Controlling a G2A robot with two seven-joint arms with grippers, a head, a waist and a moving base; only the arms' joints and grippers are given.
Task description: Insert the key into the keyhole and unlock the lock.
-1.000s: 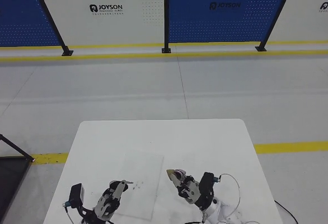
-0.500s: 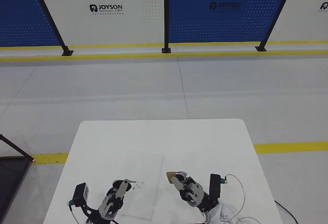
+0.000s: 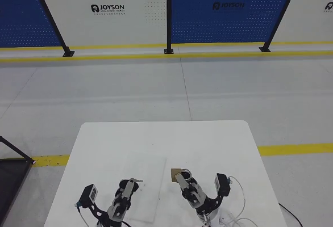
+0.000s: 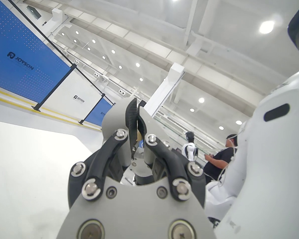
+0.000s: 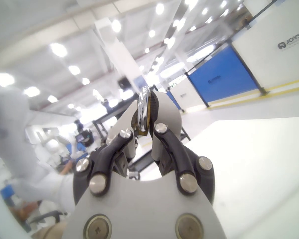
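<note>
Right gripper [image 3: 178, 177] clenched on brass lock [image 5: 142, 111], shiny shackle between the pads, left gripper [image 3: 130, 184] pinched shut on small key [image 3: 137, 180], both tilted upward over near part of table [image 3: 212, 142], lock and key apart.

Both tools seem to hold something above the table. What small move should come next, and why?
Probably move the left tool toward the right tool, aiming the key at the lock. Each tool is shut on its thing, yet a clear gap separates them in the top view, so insertion cannot begin yet.
</note>
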